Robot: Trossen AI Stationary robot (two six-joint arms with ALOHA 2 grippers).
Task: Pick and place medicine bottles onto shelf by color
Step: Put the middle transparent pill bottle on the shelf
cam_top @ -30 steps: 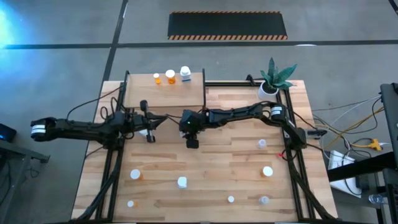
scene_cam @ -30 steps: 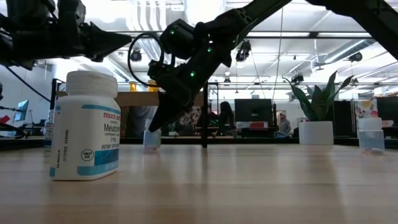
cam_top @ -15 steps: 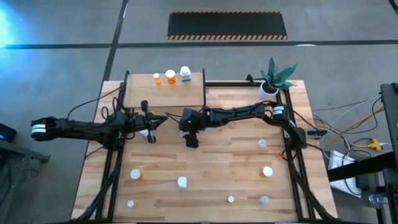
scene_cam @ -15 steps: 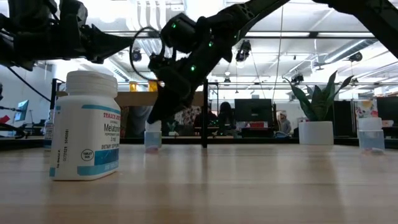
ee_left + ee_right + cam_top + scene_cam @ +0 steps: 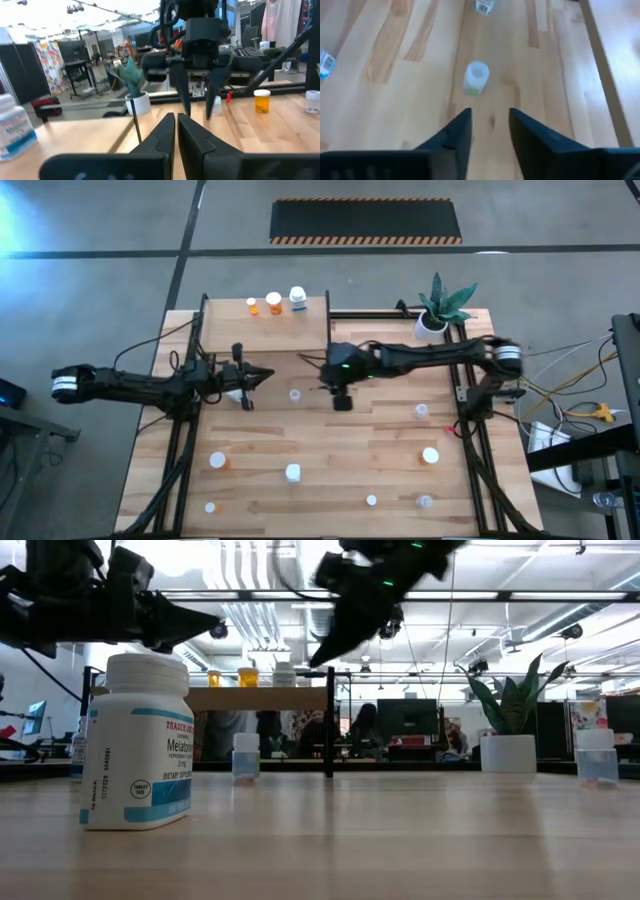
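Right arm is stretched across the table from the right edge, wrist near table centre, right gripper [image 5: 341, 398] raised above the planked wooden tabletop [image 5: 380, 450]. Its two dark fingers [image 5: 457, 131] are parted with a clear gap; nothing is held between them. A small clear-bluish bottle with a white cap [image 5: 476, 77] is seen upright on the planks ahead of the fingers, apart from them; in the high view it stands just beside the gripper, toward the left arm [image 5: 294, 393].

Left arm is extended level from the left edge, left gripper [image 5: 262, 375] pointed at the right one, well off the tabletop. Its fingers [image 5: 165, 131] are pressed together, nothing between them.

The light wooden shelf board with black posts [image 5: 225, 332] is located at the far left of the table. Three bottles are stood near its far edge: two orange [image 5: 273, 303], one white [image 5: 297, 298].

The remaining bottles are scattered upright over the near and right parts of the table: an orange one [image 5: 217, 461], a white labelled one [image 5: 292, 472], a white-capped one [image 5: 430, 454]. A white pot with a green plant [image 5: 432, 323] is seen at the far right corner.
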